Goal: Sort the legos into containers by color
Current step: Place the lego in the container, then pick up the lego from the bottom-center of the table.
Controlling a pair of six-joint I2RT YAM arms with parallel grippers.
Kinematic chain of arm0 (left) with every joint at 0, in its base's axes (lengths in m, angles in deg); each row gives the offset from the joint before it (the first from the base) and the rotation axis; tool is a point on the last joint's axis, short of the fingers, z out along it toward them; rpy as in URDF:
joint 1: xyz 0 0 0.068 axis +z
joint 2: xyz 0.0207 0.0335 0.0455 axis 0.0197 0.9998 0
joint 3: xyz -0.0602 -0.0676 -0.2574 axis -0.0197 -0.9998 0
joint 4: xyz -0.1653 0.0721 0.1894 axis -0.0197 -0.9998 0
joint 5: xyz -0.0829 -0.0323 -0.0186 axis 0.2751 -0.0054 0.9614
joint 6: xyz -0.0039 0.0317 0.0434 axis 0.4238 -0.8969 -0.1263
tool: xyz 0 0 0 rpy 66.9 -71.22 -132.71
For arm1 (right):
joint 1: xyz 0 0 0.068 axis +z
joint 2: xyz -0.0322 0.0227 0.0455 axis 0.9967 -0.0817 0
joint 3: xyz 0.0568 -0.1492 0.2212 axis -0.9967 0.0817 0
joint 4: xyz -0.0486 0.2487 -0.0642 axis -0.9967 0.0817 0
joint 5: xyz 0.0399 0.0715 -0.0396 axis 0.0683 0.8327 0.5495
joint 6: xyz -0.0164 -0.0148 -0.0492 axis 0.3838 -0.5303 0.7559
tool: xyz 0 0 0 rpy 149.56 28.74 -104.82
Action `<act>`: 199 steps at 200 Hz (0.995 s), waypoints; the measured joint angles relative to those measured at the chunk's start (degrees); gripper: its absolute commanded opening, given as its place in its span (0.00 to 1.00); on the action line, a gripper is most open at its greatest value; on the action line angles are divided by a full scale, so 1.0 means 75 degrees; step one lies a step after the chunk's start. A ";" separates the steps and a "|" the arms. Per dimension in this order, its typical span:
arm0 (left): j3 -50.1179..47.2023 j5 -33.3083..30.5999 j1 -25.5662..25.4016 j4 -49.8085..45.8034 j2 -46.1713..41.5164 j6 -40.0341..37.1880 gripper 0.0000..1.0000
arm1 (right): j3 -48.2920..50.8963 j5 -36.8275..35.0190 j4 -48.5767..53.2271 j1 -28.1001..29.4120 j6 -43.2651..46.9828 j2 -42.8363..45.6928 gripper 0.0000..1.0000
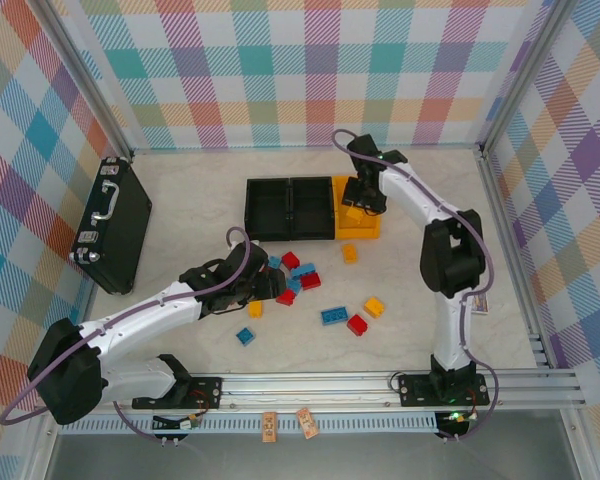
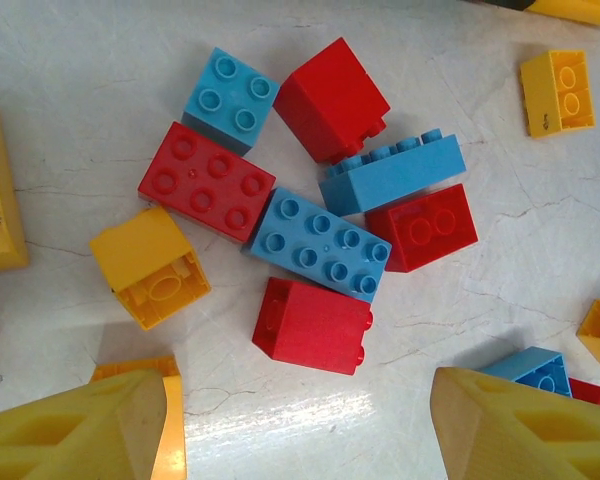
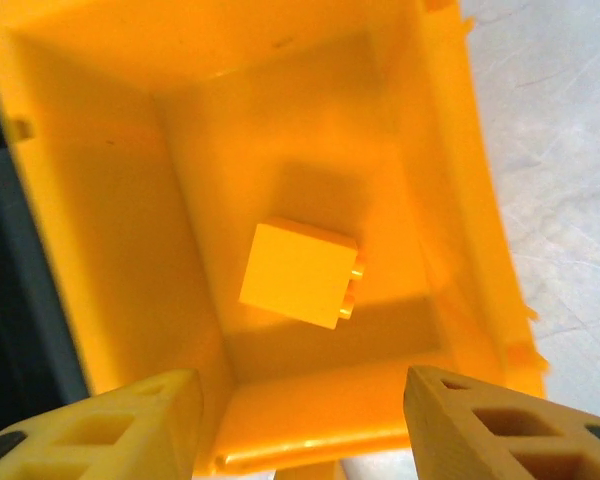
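Red, blue and yellow legos lie loose on the white table, most of them in a cluster (image 1: 298,272) in front of the containers. My left gripper (image 1: 265,283) hovers over that cluster, open and holding nothing. In the left wrist view a red brick on its side (image 2: 315,325) lies just ahead of the left gripper (image 2: 300,430), next to a long blue brick (image 2: 320,245). The containers are two black bins (image 1: 290,236) and a yellow bin (image 1: 360,236) in a row. My right gripper (image 1: 363,197) (image 3: 300,420) is open above the yellow bin (image 3: 460,150). One yellow brick (image 3: 298,272) is inside, free of the fingers.
A flat black case with a metal handle (image 1: 113,225) lies at the left wall. Single bricks are scattered at the front: yellow (image 1: 374,307), blue (image 1: 333,316), red (image 1: 357,324), blue (image 1: 245,336). Metal frame posts and plaid walls enclose the table.
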 measured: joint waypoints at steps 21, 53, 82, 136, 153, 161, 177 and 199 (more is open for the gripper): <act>0.0000 -0.0058 0.0000 -0.0015 -0.0026 0.0082 0.70 | 0.0498 0.0058 -0.0163 0.0082 0.0047 0.0740 0.55; 0.0006 -0.0122 0.0000 -0.0055 -0.0090 0.0117 0.72 | 0.1612 0.0277 -0.0440 0.0306 0.0160 0.1918 0.55; 0.0050 -0.0172 0.0000 -0.0213 -0.0096 0.0114 0.74 | 0.2766 0.0481 -0.0647 0.0493 0.0213 0.2812 0.55; 0.0050 0.0015 0.0000 -0.0216 -0.0096 0.0111 0.75 | 0.4354 0.0746 -0.0714 0.0886 0.0326 0.4048 0.65; 0.0041 0.0122 0.0000 -0.0216 -0.0111 0.0114 0.75 | 0.4686 0.0778 -0.0752 0.1125 0.0323 0.4307 0.65; 0.0015 0.0178 0.0000 -0.0210 -0.0149 0.0117 0.74 | 0.4843 0.0778 -0.0752 0.1250 0.0321 0.4389 0.66; -0.0169 0.0312 0.0000 -0.0198 -0.0356 0.0157 0.74 | 0.5176 0.0804 -0.0775 0.1527 0.0251 0.4465 0.66; -0.0469 0.0504 0.0000 -0.0195 -0.0664 0.0239 0.74 | 0.5531 0.0804 -0.0804 0.1935 0.0087 0.4462 0.66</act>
